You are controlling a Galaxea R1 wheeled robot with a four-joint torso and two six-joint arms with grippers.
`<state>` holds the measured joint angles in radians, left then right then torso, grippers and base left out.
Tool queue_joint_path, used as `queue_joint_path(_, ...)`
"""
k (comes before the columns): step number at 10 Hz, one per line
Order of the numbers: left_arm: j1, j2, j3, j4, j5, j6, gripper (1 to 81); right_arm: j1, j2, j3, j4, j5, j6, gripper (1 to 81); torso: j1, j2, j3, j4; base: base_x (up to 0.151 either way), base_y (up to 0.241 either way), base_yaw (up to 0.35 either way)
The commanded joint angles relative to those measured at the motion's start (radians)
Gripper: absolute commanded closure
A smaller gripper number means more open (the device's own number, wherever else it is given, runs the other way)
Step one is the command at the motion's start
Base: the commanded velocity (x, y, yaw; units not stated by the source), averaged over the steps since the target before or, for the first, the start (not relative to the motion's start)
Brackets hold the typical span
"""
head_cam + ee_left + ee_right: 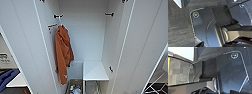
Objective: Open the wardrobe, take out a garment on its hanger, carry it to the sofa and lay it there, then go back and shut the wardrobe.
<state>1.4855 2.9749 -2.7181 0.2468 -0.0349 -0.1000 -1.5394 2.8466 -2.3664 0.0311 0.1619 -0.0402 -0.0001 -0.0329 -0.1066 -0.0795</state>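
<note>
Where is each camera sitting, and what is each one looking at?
Head view: high on the robot, facing into the open wardrobe, with an orange garment hanging at its left; none of the robot's body shows.
Left wrist view: on the left arm, aimed down at dark grey floor; the robot's dark plate and jointed bar show.
Right wrist view: on the right arm, also aimed at the floor, past its own plate and bar.
Shared: both wrist views show that grey floor.

We noted an orange hooded garment [63,53] hanging from a white hanger [60,24]. A white shelf [95,71] sat lower right of it. Below, a bin [74,88] held mixed small items. A blue cloth [8,77] lay at far left.
</note>
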Motion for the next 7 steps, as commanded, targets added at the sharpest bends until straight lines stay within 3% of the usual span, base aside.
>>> queue_joint_path(1,-0.03,-0.368,0.484,-0.004,-0.031,0.003,1.0,0.072,-0.249,0.205,-0.01,-0.029,0.011,1.0,0.0,0.0,0.0,0.0,0.0,0.0,0.0)
queue_joint_path(3,-0.033,-0.563,0.676,-0.008,-0.14,-0.044,1.0,0.118,-0.365,0.282,0.015,-0.018,0.054,1.0,0.0,0.0,0.0,0.0,0.0,0.0,0.0)
queue_joint_path(7,-0.038,-0.819,0.793,0.0,-0.319,-0.353,1.0,0.216,-0.543,0.383,0.021,0.054,0.187,1.0,0.0,0.0,0.0,0.0,0.0,0.0,0.0)
